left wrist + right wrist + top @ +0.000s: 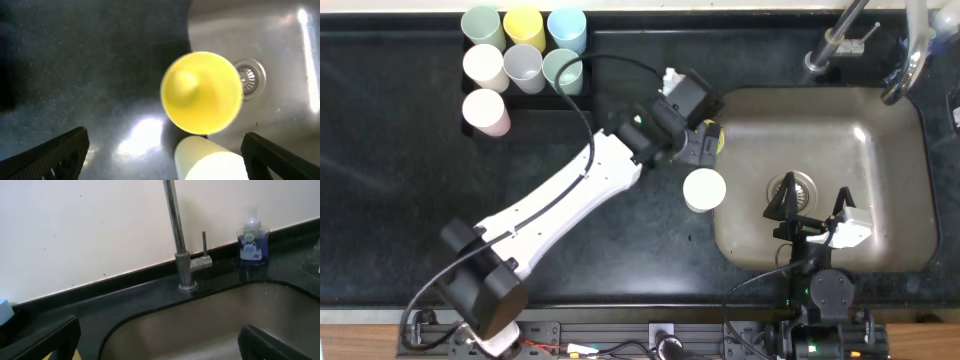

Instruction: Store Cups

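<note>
An upside-down yellow cup (pixel 202 92) stands on the black counter (pixel 400 180) by the sink's left rim. A cream cup (pixel 210 160) stands right next to it; from above this cream cup (pixel 704 190) sits at the rim. My left gripper (pixel 164 137) hovers open above both cups, its fingers wide apart and holding nothing. From above, the left gripper (pixel 705 140) hides most of the yellow cup (pixel 719 141). Several cups fill a black rack (pixel 535 95) at the back left. My right gripper (pixel 808 205) is open and empty over the sink (pixel 890 150).
A pale pink cup (pixel 486 112) stands in the front row of the rack. The faucet (pixel 177 235) and a blue soap bottle (pixel 253 241) stand behind the sink. The drain (pixel 793 186) lies near the right gripper.
</note>
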